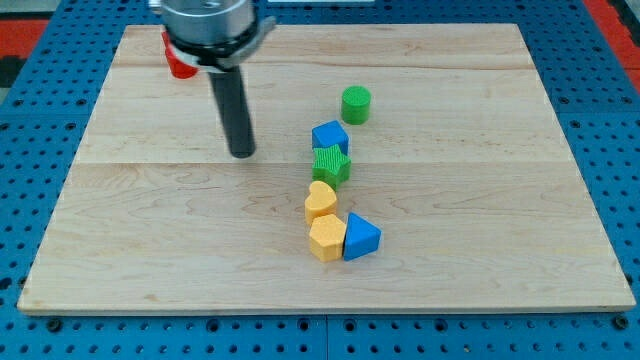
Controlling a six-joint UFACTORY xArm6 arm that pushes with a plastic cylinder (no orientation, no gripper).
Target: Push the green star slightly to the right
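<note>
The green star (331, 165) lies near the board's middle, touching a blue cube (329, 136) above it and close to a yellow heart (320, 200) below it. My tip (242, 153) rests on the board well to the left of the green star, with bare wood between them. The rod stands upright under the arm's head at the view's top left.
A green cylinder (356, 103) sits above the blue cube. A yellow hexagon (327, 238) and a blue triangular block (361, 238) touch each other below the heart. A red block (180, 62) lies at the top left, partly hidden by the arm. The wooden board (500, 200) rests on a blue pegboard.
</note>
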